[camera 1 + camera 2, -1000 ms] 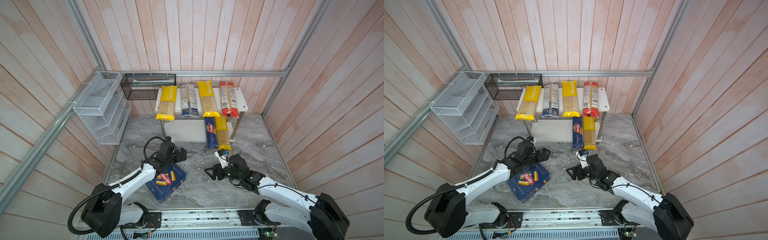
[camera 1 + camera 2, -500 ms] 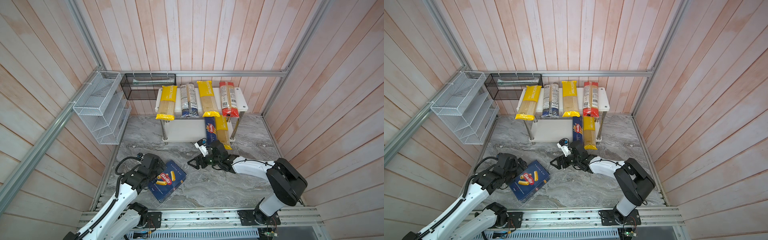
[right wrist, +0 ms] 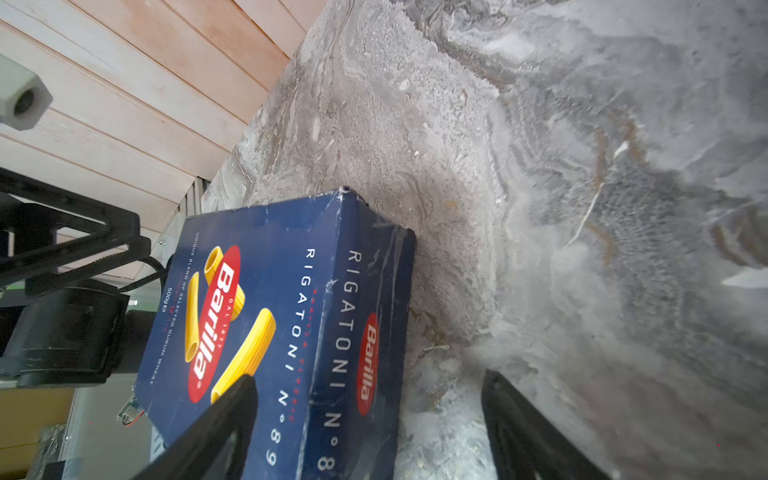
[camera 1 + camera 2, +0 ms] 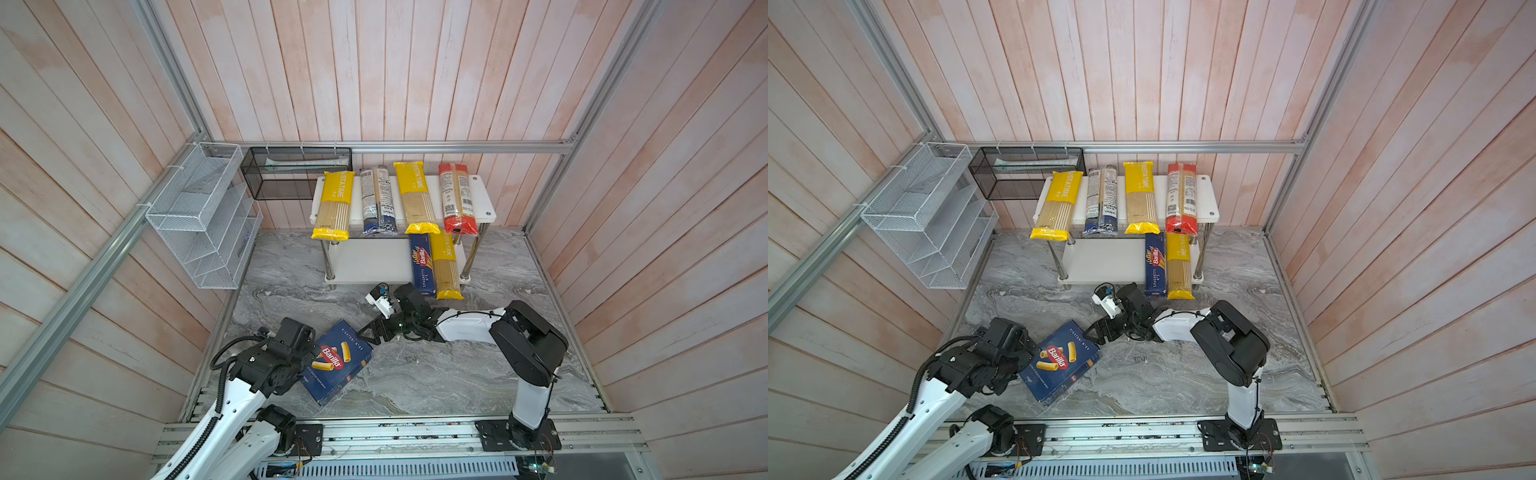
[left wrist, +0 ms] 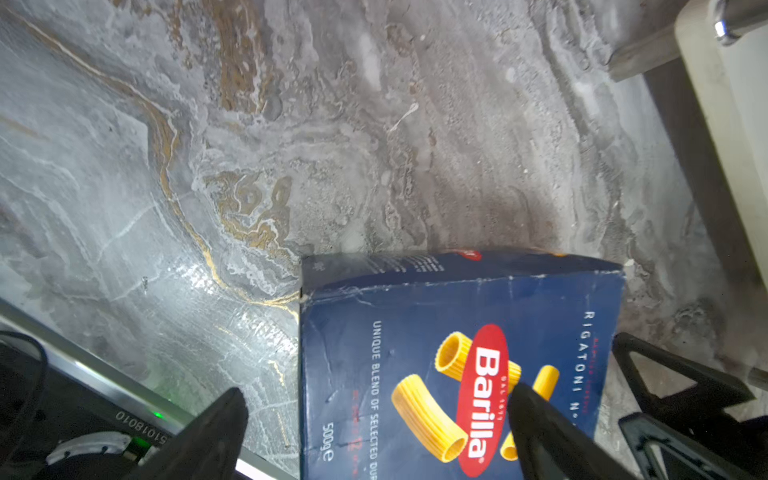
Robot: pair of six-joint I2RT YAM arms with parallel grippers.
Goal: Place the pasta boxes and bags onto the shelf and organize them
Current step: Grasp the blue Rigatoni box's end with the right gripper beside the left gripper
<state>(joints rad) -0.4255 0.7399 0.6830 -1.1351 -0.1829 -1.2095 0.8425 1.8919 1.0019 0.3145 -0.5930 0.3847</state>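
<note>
The wide blue Barilla rigatoni box [image 4: 336,360] [image 5: 415,332] [image 3: 270,324] lies flat on the marble floor. My left gripper [image 5: 378,399] is open at its near left end, with one finger over the box face and one over the floor. My right gripper [image 4: 372,332] [image 3: 370,382] is open at the far right corner, straddling the box's short end. On the shelf [image 4: 484,199], the top board carries two yellow bags [image 4: 334,203] [image 4: 415,195], a dark-blue-ended bag [image 4: 376,199] and a red-ended bag [image 4: 457,199]. The lower board holds the narrow spaghetti box [image 4: 423,264] and a yellow bag [image 4: 446,266].
A white wire rack [image 4: 203,212] hangs on the left wall, and a black mesh basket [image 4: 291,172] sits behind the shelf's left end. The left half of the lower board [image 4: 365,262] is bare. An aluminium rail [image 4: 374,432] with both arm bases runs along the front.
My left arm has drawn back from above the box to its near left end. My right gripper has swung left from the shelf front to the box's far corner. The box has not moved.
</note>
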